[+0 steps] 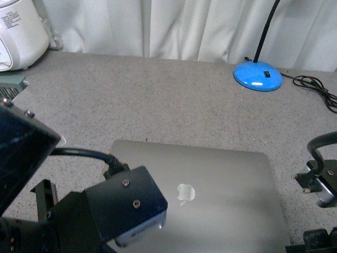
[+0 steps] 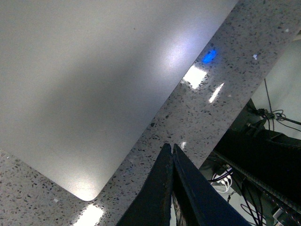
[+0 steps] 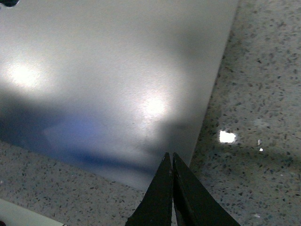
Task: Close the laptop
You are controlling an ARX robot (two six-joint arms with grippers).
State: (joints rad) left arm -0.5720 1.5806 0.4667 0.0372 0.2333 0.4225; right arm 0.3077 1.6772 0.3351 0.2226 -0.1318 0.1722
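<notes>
White curtains [image 1: 184, 26] hang behind a speckled grey table [image 1: 158, 95], with a blue lamp base [image 1: 258, 75] at the far right and a white rice cooker [image 1: 18, 31] at the far left.

The laptop [image 1: 221, 184] lies flat on the near part of the table, directly before the robot. Its lid is down and the apple logo [image 1: 185, 193] faces up, so the closing looks done. Its long axis runs left to right across the robot's front. I cannot tell which long edge carries the hinge.

The left hand [image 2: 171, 155] has its fingers pressed together and empty. It sits over bare table just beside a rounded corner of the lid, with the laptop lying ahead of its tips. The right hand [image 3: 169, 157], equally pressed together and empty, points at the lid's side edge, with the laptop ahead of it too. Both are close, and neither clearly touches the lid. Any last press would go straight down on the lid.
</notes>
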